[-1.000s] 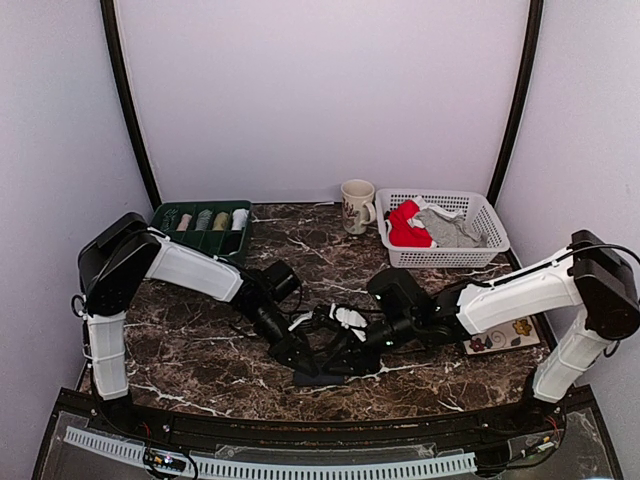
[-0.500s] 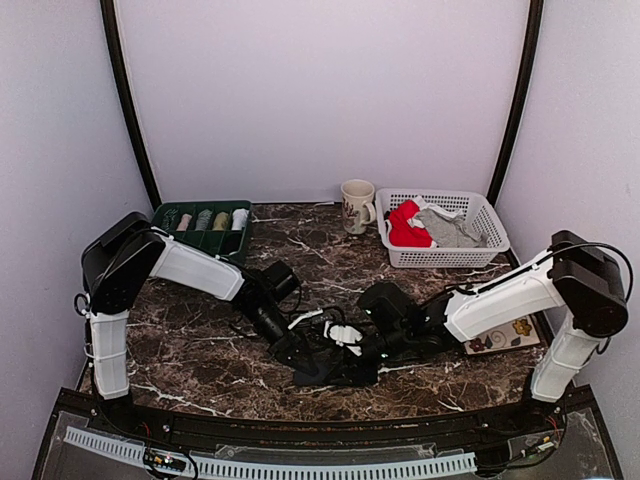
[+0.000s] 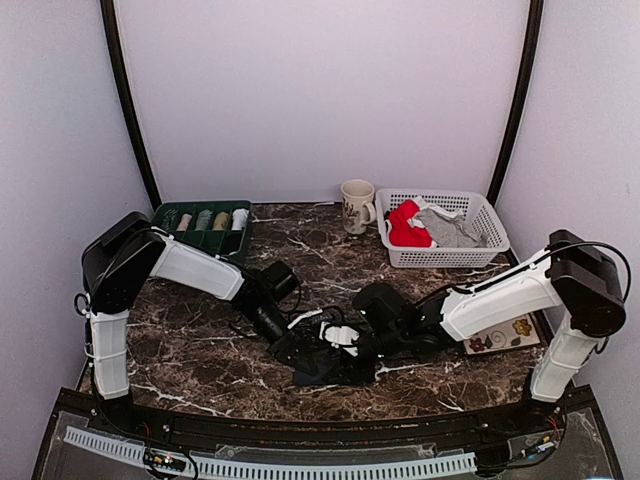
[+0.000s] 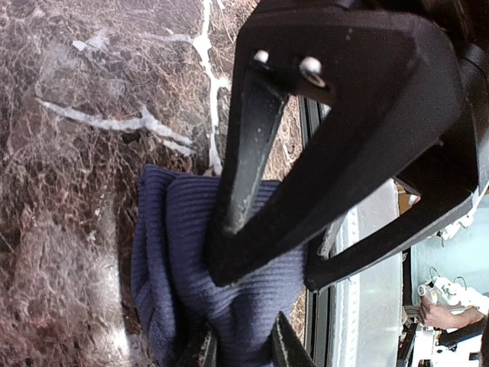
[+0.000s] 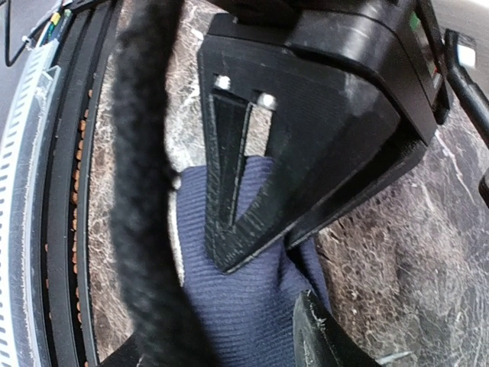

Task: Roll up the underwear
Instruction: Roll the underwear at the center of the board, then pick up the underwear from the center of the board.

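While only the left pincer (image 4: 263, 271) pinches the navy underwear (image 4: 164, 245) at six o'clock, a tug could unroll it.

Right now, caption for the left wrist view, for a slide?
Left gripper pinching bunched navy underwear on the dark marble table.

Lab test booth: plain white walls (image 3: 320, 100), black corner poles (image 3: 127, 100), marble-look table (image 3: 190, 352), slotted cable duct (image 3: 270, 466).

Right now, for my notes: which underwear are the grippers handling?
The navy one, on the table; the red one and the grey one lie in the basket.
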